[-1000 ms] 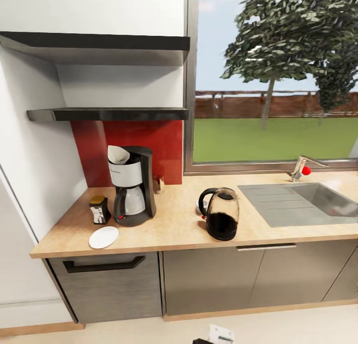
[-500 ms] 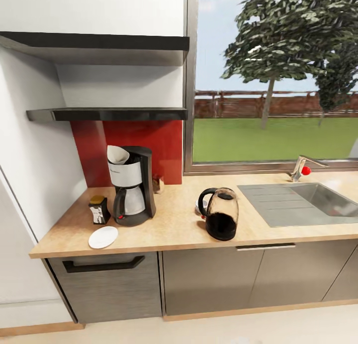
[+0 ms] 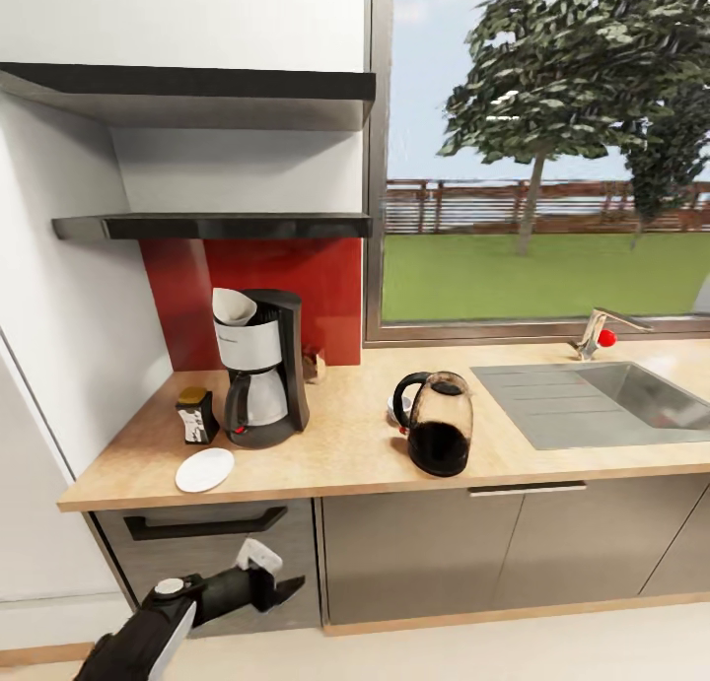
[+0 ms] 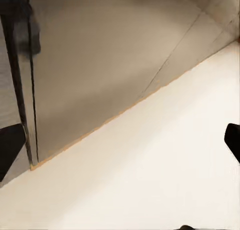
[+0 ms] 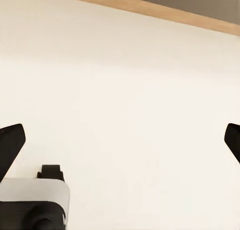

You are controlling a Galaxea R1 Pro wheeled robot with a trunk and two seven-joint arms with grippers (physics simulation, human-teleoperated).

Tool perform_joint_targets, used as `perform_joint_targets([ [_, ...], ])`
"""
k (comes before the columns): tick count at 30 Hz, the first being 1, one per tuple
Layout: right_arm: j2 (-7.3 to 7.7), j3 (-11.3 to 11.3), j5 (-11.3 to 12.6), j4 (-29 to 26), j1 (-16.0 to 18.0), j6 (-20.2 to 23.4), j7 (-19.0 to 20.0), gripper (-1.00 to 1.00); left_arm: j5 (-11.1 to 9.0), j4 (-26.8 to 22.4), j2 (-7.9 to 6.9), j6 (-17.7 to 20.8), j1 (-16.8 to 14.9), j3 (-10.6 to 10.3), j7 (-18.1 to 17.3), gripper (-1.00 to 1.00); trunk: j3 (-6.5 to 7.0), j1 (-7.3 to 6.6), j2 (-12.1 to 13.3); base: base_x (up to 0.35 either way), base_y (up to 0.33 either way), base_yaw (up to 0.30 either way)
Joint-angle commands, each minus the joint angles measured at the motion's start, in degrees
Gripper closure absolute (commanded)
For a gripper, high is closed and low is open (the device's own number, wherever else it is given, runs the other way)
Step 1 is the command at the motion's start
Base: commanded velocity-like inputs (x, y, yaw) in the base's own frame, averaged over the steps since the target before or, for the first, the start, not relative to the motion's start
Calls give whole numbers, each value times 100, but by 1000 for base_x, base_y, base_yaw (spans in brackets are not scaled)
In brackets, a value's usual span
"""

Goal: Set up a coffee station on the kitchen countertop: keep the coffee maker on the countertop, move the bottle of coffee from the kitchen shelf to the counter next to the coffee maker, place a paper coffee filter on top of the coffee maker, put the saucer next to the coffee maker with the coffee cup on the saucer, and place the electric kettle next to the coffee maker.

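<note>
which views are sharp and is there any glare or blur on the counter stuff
Head view: evenly lit and sharp, soft shadows under the coffee maker and electric kettle, faint sheen on the kettle glass. Left wrist view: cabinet front soft and blurred. Right wrist view: plain pale floor, no glare.

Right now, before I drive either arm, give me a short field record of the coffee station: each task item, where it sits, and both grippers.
coffee maker: on the kitchen countertop, by the red backsplash
paper coffee filter: on top of the coffee maker
bottle of coffee: on the counter, beside the coffee maker
saucer: near the counter's front edge, nothing on it
coffee cup: partly hidden behind the kettle, not on the saucer
electric kettle: mid-counter, apart from the coffee maker
kitchen shelf: nothing visible on it
left gripper: open, low before the cabinet front
right gripper: open, over the floor
</note>
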State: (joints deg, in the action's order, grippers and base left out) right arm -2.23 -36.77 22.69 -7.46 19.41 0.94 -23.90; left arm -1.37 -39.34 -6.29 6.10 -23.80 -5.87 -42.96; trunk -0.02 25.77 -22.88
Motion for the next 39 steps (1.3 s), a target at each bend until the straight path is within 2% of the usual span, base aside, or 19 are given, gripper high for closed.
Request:
perform_joint_targets([
  [1, 1, -50, 51, -3, 1, 11, -27, -100, -6, -25, 13, 113, -91, -67, -11, -100, -4, 2, -5, 0, 0, 0],
  [4, 3, -50, 51, 0, -6, 8, -27, -100, -11, -174, 169, 471, -536, -251, -14, -100, -4, 2, -5, 0, 0, 0],
  [5, 3, -50, 52, -1, -10, 2, -27, -100, -17, -283, 268, 758, -839, -284, -16, -100, -4, 2, -5, 0, 0, 0],
  [8, 6, -38, 70, -8, -13, -81, -27, -100, -15, -331, 407, 1115, -1228, -296, -18, -100, -4, 2, -5, 0, 0, 0],
  [15, 8, -40, 77, 56, -16, -597, -27, -100, -11, -338, 491, 1370, -1863, -300, 6, -100, -4, 2, -5, 0, 0, 0],
  [19, 9, -39, 80, 100, -17, -687, -27, -100, -10, -334, 481, 1386, -1976, -285, 21, -100, -4, 2, -5, 0, 0, 0],
  [22, 11, -37, 80, 112, -17, -724, -27, -100, -12, -339, 480, 1371, -1940, -264, 426, -100, -4, 2, -5, 45, 0, 0],
  [25, 12, -36, 78, 113, -17, -724, -27, -100, -45, -345, 501, 1340, -1936, -278, 656, -100, -4, 2, -5, 256, 0, 0],
  [29, 12, -36, 78, 118, -17, -719, -27, -100, -22, -346, 607, 1340, -1944, -297, 701, -100, -4, 2, -5, 232, 0, 0],
  [39, 12, -37, 69, 122, -17, -718, -27, -100, -24, -382, 731, 1343, -1967, -301, 682, -100, -4, 2, -5, 122, -21, -31],
])
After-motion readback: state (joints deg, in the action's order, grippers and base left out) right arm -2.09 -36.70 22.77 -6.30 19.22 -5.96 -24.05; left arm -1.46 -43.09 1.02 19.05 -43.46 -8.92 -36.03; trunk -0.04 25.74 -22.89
